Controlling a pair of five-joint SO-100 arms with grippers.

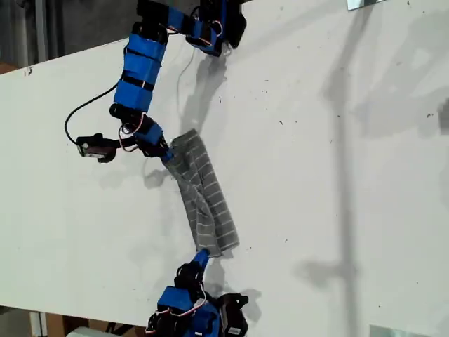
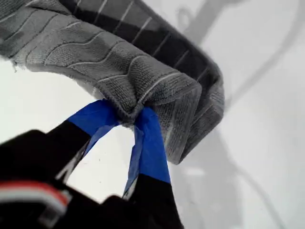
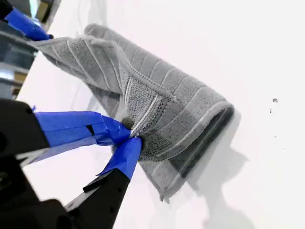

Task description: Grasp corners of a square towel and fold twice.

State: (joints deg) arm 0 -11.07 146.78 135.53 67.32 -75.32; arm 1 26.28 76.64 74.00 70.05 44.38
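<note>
Both hands pinch the towel (image 1: 205, 200) lifted

Towel (image 1: 203, 200) folded, stretched between two end effectors; white table (image 1: 337, 175) beneath.

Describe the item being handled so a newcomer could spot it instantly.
On the white table, look between the two blue arms in the exterior view: the towel stretches between them as a long folded strip. It is dark grey with thin pale stripes, pinched by my first hand and my second hand, the only cloth there.
</note>
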